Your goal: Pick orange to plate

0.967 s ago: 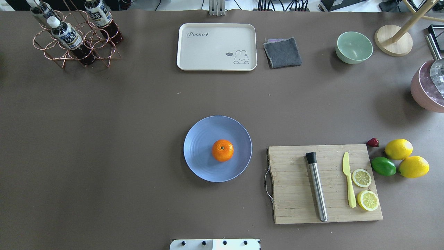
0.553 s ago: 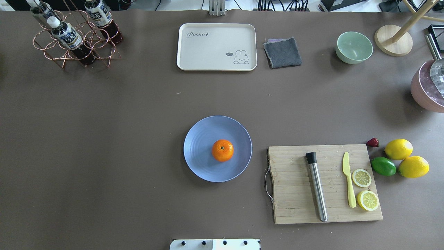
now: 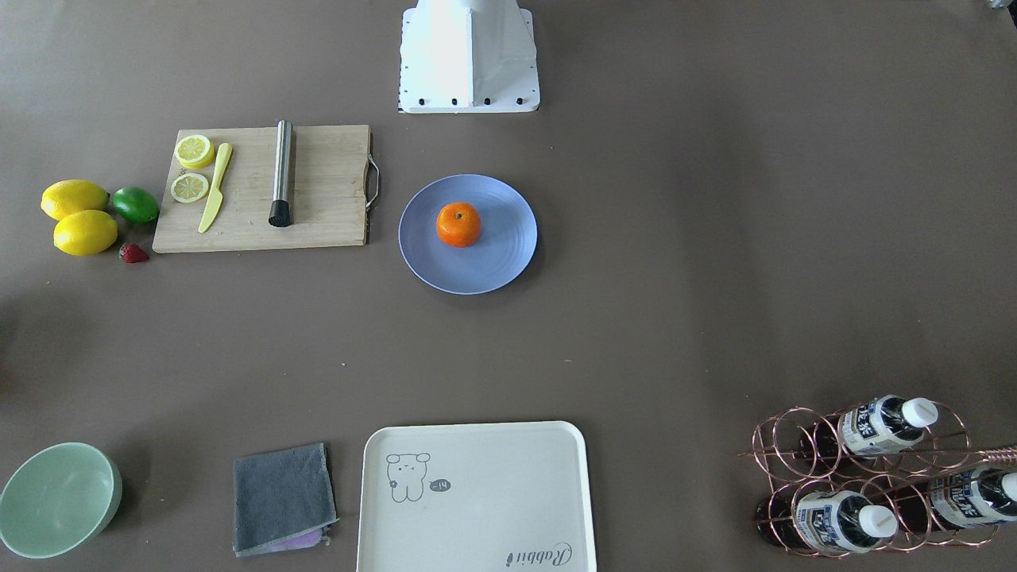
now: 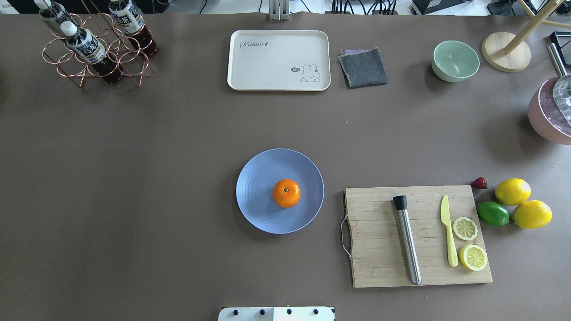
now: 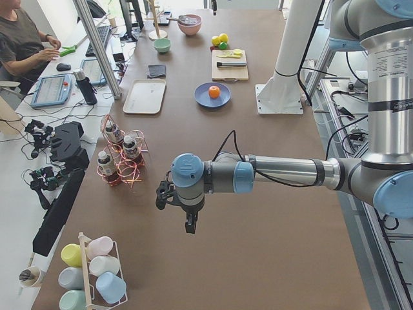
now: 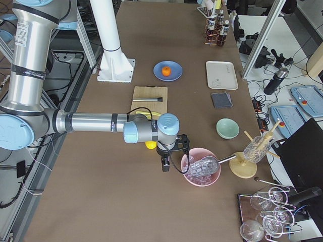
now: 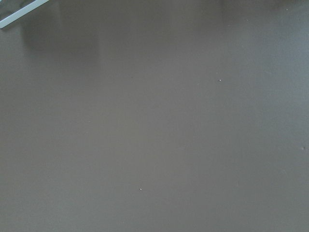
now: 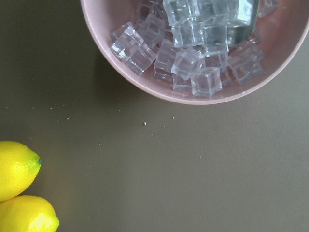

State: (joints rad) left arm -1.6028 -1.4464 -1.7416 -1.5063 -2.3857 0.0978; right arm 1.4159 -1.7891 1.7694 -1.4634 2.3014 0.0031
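A: What's hard to see?
B: Only the middle of the desk [image 4: 134, 178] is covered from overhead and the front, and no arm enters either view. The left tool [image 5: 188, 226] and right tool [image 6: 164, 166] show only from the side cameras. Both hang over the desk's opposite ends, well apart from the plate [image 4: 256, 214].
A: Tool state?
B: Can't tell for either one how far open it is. Side views are too small for that, but they show both empty, nothing held.
A: Wrist cams?
B: No help. The left one shows bare desk. The right one shows the pink bowl [image 8: 99, 34] of ice cubes [image 8: 193, 53], cut off at the top edge, and two lemons [image 8: 14, 169] clipped at the left edge.
A: Orange?
B: The orange [image 4: 286, 193] sits on the plate, slightly off its centre, stem dimple up.
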